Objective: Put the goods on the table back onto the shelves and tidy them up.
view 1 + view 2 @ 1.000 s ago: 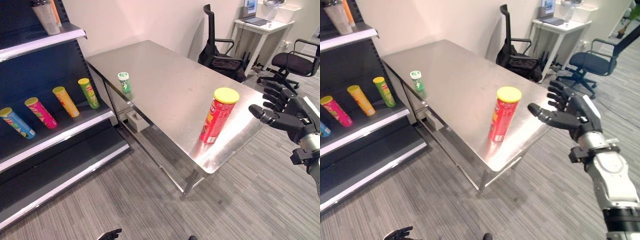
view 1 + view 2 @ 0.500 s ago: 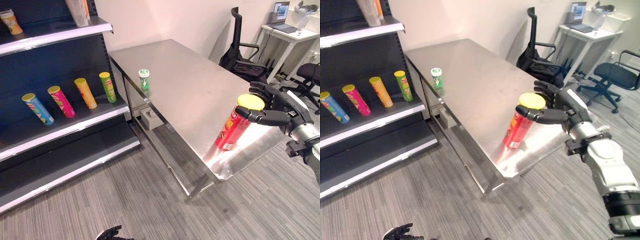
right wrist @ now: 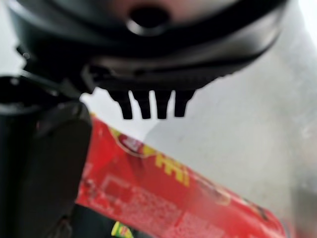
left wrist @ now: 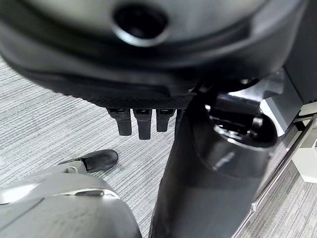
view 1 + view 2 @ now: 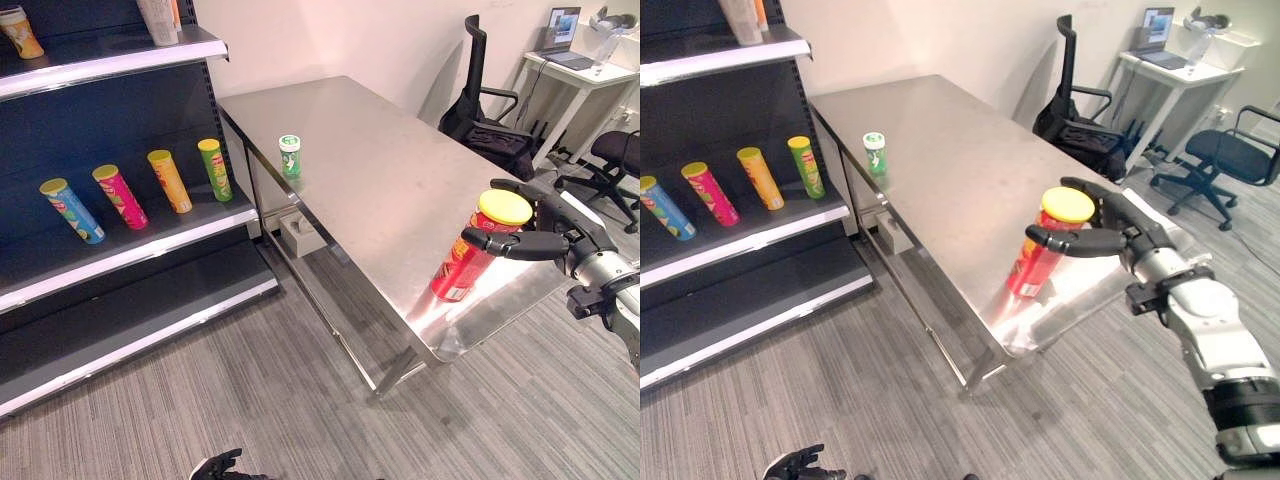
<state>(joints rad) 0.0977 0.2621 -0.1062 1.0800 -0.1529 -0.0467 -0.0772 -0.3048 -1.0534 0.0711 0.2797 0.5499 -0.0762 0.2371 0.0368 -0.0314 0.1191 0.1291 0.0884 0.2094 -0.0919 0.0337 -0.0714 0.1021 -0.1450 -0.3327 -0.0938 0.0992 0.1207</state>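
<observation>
Fingers (image 3: 148, 104) straight beside red can (image 5: 462, 262)

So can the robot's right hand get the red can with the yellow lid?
Probably yes. The right hand is open right at the red can, thumb in front and fingers behind, near the table edge. Nothing stands between them.

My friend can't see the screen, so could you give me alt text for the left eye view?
The robot's right hand is open around a red can with a yellow lid, standing near the corner of a steel table. A small green can stands by the table's left edge, and four colourful cans stand on a dark shelf.
</observation>
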